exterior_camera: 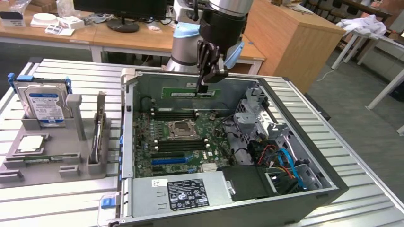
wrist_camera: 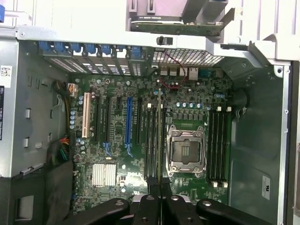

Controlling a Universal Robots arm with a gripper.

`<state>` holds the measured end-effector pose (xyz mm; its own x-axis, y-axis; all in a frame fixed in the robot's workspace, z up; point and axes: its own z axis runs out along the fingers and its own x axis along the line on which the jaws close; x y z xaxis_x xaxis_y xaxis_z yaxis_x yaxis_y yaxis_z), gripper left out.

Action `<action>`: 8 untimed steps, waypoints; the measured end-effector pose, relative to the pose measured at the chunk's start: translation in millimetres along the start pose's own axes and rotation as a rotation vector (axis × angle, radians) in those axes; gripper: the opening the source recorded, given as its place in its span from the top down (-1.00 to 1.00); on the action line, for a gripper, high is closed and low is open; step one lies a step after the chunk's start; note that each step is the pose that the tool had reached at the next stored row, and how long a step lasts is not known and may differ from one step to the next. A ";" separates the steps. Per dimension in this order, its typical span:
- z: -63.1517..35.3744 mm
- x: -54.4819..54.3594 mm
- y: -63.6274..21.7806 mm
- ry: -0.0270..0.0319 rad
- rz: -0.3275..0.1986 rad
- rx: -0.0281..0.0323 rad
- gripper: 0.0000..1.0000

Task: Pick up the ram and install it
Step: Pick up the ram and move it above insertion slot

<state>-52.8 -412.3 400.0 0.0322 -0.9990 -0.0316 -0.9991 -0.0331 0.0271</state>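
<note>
You've got the slatted metal table (exterior_camera: 353, 158) carrying the open computer case (exterior_camera: 149, 87) (wrist_camera: 255, 140), lying on its side with the motherboard (exterior_camera: 189, 146) (wrist_camera: 89, 154) facing up. The power supply (exterior_camera: 183, 194) sits at the near end of the case. On the exterior view's left, just beside the case, is the grey fixture (exterior_camera: 57, 161). The hard drive (exterior_camera: 45, 106) stands upright in its far slot and the square processor chip (exterior_camera: 30, 143) lies flat in front of that. The CPU socket (exterior_camera: 181, 127) (wrist_camera: 186, 152) is mid-board with a bank of memory slots on each side. The gripper (exterior_camera: 203, 90) (wrist_camera: 161, 187) hangs inside the case opening, jaws clenched on the ram (exterior_camera: 183, 93) (wrist_camera: 161, 131). From the exterior view you see the stick gripped on its top edge, long side level, up near the far wall, clear above the board and not seated. From the wrist view you see it edge-on as a thin line running along the memory slots (wrist_camera: 152, 140) between the socket and the blue expansion slot (wrist_camera: 127, 122). I can't tell which slot of that bank it lines up with.
</note>
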 end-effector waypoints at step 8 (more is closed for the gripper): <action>3.1 0.0 -0.1 -0.0001 0.000 0.0004 0.76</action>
<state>-52.8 -412.2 396.9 0.0320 -0.9990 -0.0316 -0.9991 -0.0329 0.0267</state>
